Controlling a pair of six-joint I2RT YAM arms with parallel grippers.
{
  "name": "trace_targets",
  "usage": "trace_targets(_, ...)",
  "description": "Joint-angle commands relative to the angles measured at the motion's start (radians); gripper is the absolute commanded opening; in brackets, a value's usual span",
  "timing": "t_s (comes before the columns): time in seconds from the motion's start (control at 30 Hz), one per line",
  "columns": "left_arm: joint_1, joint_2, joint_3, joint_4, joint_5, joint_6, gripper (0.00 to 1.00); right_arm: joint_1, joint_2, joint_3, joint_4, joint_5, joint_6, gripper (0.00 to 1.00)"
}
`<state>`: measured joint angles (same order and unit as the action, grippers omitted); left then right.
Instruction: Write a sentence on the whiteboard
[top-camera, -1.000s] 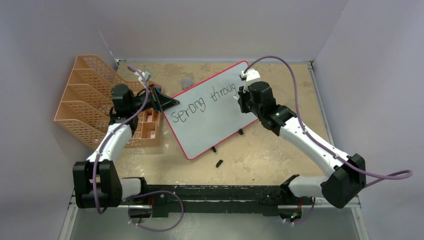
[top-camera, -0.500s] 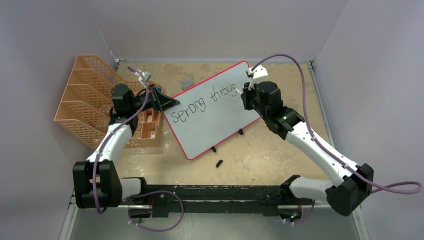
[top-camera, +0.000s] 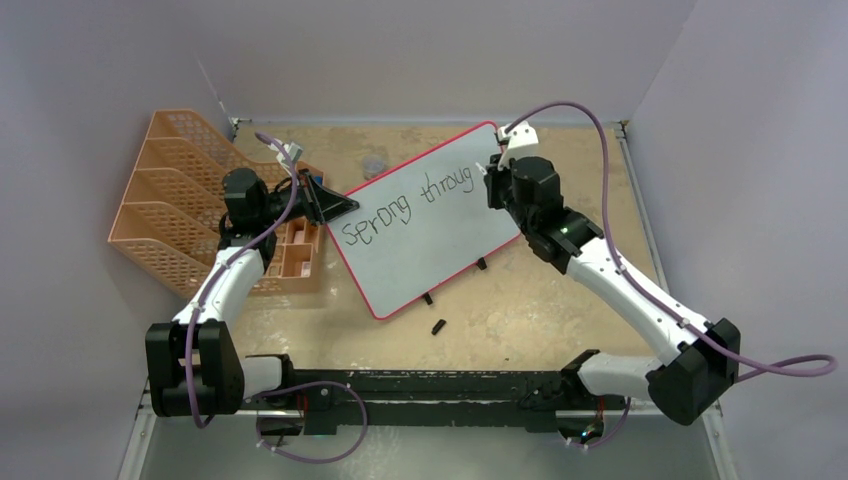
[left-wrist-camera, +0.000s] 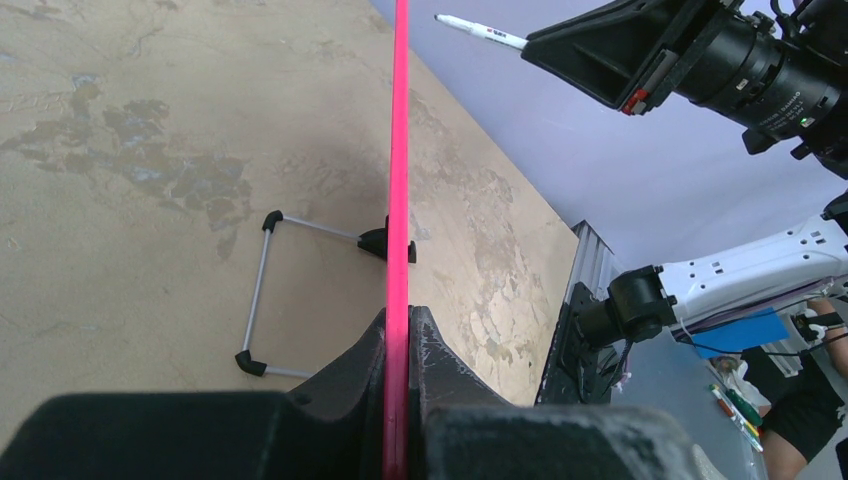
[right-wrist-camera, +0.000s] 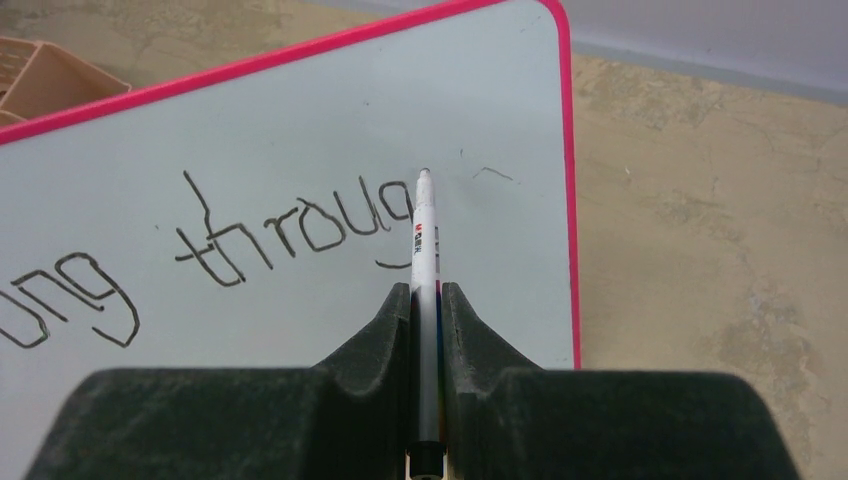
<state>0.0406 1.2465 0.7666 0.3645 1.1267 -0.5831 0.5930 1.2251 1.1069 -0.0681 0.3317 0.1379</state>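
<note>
Mottled tan bench (top-camera: 560, 300), lilac walls (top-camera: 450, 60); left fingers (left-wrist-camera: 350, 385) clamp the whiteboard (top-camera: 420, 250), right fingers (right-wrist-camera: 370, 345) a marker (right-wrist-camera: 424, 240), tip seemingly beside the sentence (right-wrist-camera: 300, 235).

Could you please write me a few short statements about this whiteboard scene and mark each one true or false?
1. The right gripper is shut on a marker. True.
2. The left gripper hangs open, clear of the board. False: the left gripper is shut on the pink edge of the whiteboard.
3. The sentence reads roughly "Sprong throug". True.
4. The orange rack stands to the right of the board. False: the file rack is on the left in the top view.
5. A small black object lies on the table near the board's near edge. True.
</note>
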Motion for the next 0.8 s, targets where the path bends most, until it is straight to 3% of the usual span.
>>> trace_targets(0.0, -0.028, 0.004, 0.014, -0.024, 0.053, 0.039, 0.0, -0.011, 0.013, 0.065, 0.092, 0.013, -0.015, 0.0)
trace_targets(0.77, -0.028, 0.005, 0.019, -0.027, 0.056, 0.043, 0.0, -0.024, 0.09, 0.085, 0.107, -0.04, -0.022, 0.0)
